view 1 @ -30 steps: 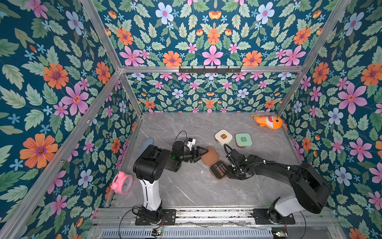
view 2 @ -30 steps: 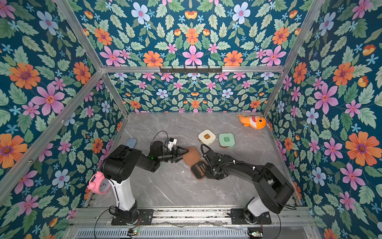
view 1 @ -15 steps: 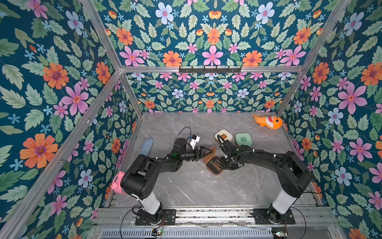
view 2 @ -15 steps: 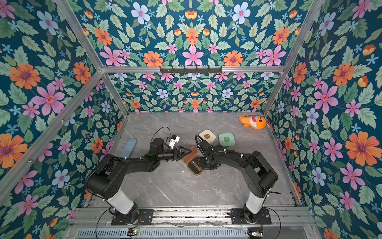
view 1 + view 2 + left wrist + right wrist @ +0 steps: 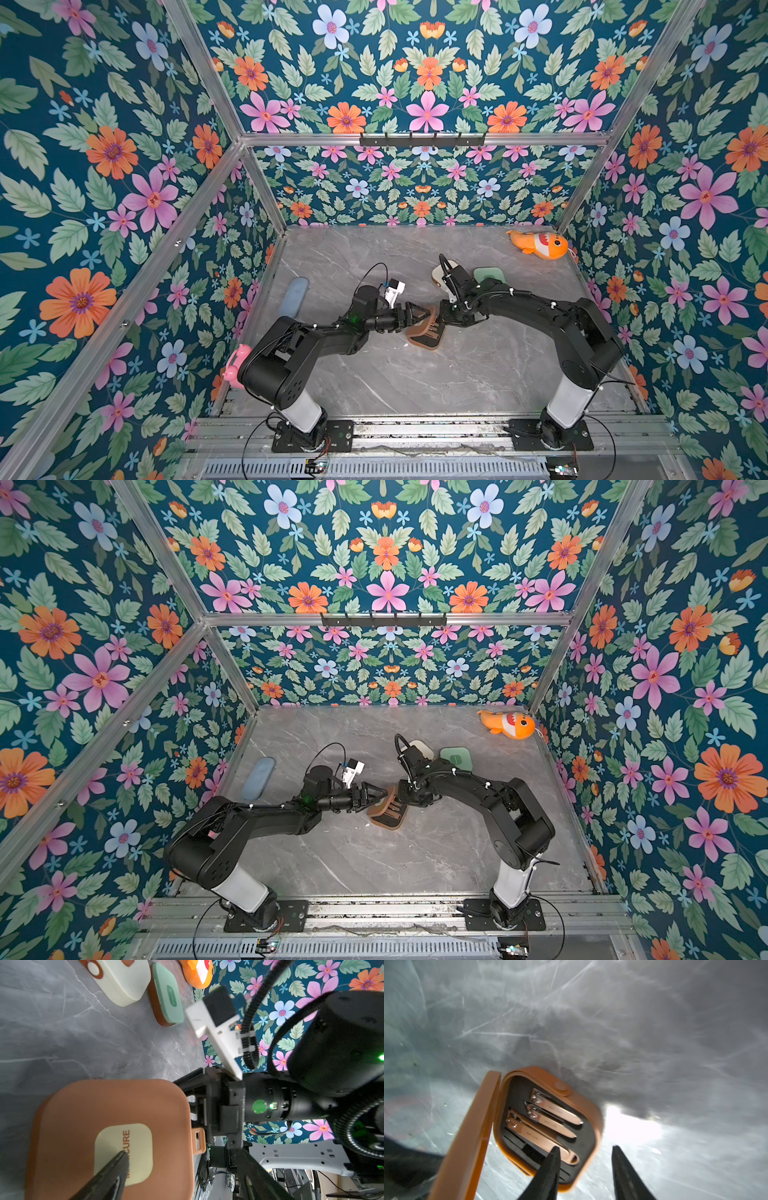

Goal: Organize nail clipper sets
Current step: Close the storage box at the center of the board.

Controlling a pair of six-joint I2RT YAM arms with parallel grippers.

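Note:
The brown case [image 5: 426, 336] lies open mid-table, and several metal clippers [image 5: 550, 1120] sit in its black tray. Its lid [image 5: 83, 1118] stands nearly upright. My left gripper [image 5: 426, 316] is open, with one fingertip [image 5: 118, 1161] against the lid's labelled outer face. From the other side, my right gripper [image 5: 585, 1148] hovers open at the tray's edge, with nothing between its fingers. Behind the right arm sit the closed cream case [image 5: 440, 272], partly hidden, and the closed mint green case [image 5: 490, 274]; both cases also show in the left wrist view.
An orange fish plush [image 5: 538, 245] lies in the back right corner. A pale blue oblong case [image 5: 293, 291] rests by the left wall, and a pink alarm clock [image 5: 237, 365] peeks out behind the left arm. Flowered walls close three sides.
The brown lid has gone from lying flat open to standing nearly upright. The left arm has stretched forward against it. The right arm has swung toward the back and its jaws have widened.

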